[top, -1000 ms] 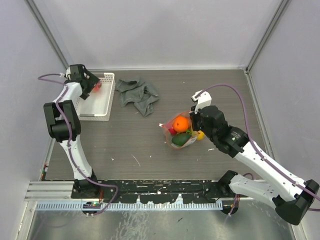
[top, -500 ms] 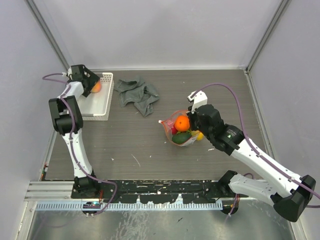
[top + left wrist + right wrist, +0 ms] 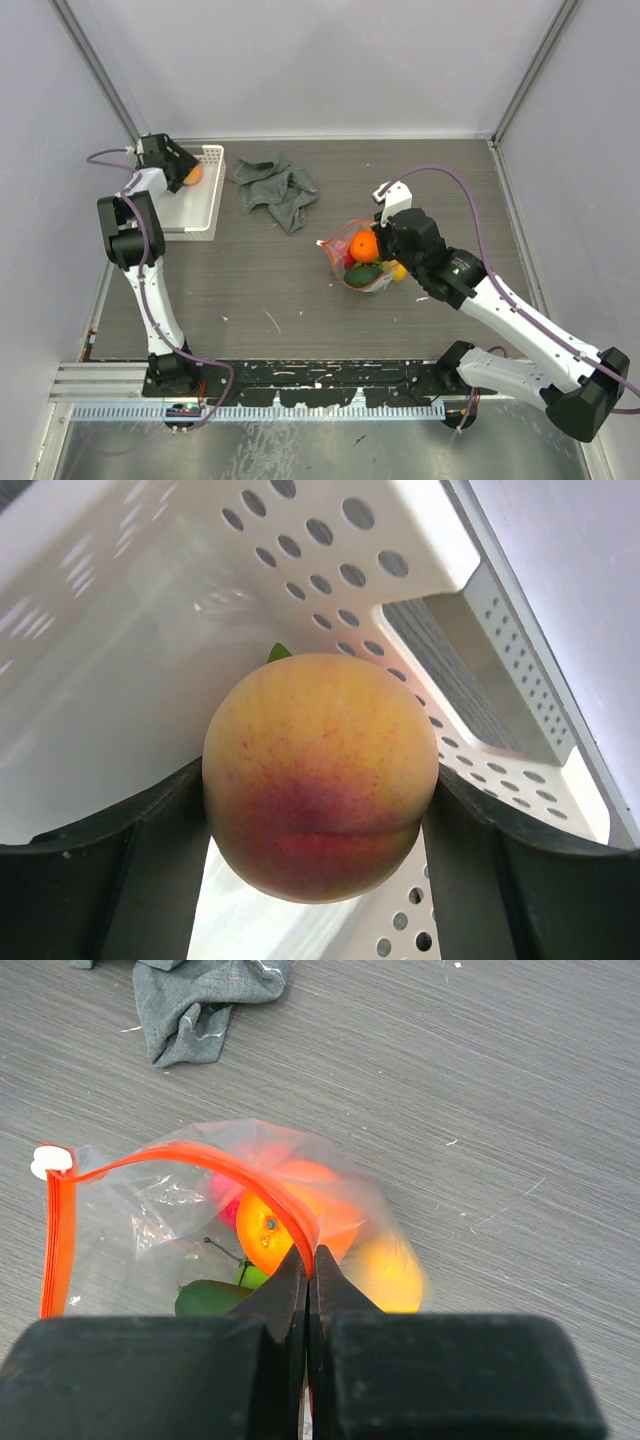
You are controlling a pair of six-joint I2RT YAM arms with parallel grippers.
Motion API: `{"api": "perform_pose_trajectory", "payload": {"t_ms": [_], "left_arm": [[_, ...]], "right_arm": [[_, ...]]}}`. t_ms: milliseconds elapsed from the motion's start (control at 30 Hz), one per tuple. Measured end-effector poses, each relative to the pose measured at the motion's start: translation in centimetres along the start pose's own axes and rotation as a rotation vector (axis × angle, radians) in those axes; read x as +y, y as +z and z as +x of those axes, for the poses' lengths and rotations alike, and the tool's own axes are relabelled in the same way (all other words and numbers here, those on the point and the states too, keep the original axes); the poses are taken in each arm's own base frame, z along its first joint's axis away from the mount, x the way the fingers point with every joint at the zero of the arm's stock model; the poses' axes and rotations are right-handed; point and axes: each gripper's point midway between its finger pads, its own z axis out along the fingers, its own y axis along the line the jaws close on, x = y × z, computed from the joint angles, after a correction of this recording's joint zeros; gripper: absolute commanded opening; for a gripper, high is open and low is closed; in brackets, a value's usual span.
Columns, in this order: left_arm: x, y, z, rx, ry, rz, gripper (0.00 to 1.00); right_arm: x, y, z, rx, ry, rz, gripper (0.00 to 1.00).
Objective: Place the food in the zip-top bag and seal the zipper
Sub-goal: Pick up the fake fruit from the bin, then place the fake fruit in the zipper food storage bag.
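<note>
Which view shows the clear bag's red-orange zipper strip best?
Right wrist: the red-orange zipper strip arcs close up, pinched by the right tool. Top external shows a tiny red edge; left wrist shows none.

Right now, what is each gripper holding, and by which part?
Right gripper pinches the zip-top bag by its zipper; left gripper grips the peach by its sides, in the basket.

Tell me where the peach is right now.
The peach sits far left in the top view, at the far end of the white basket, pinched in the left gripper.
</note>
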Motion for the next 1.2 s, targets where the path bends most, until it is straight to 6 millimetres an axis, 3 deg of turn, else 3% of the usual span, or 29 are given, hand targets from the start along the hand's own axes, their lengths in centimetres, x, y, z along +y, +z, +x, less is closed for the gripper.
{"api": "perform_pose_trajectory", "payload": {"t_ms": [200, 400, 767, 967, 1200], "left_arm": [[0.7, -1.3, 0.9, 0.005, 0.02, 0.008, 0.52], [1.2, -4.2, 1.7, 0.015, 0.021, 0.001, 0.51], [-2.1, -11.4, 0.9, -0.039, 0.041, 0.085, 0.51], [-3.6, -15.3, 3.7, -0.015, 0.047, 0.13, 0.51], [-6.8, -20.3, 7.4, 0.023, 0.101, 0.233, 0.51]], "right_arm": [[0.1, 0.1, 0.0, 0.002, 0.001, -0.002, 0.0], [0.2, 0.5, 0.4, 0.017, 0.0, 0.0, 0.0], [0.3, 0.6, 0.3, 0.021, 0.013, 0.0, 0.0], [0.6, 0.7, 0.3, 0.028, 0.029, -0.012, 0.0], [1.2, 0.4, -0.2, 0.039, 0.05, -0.039, 0.0]]}}
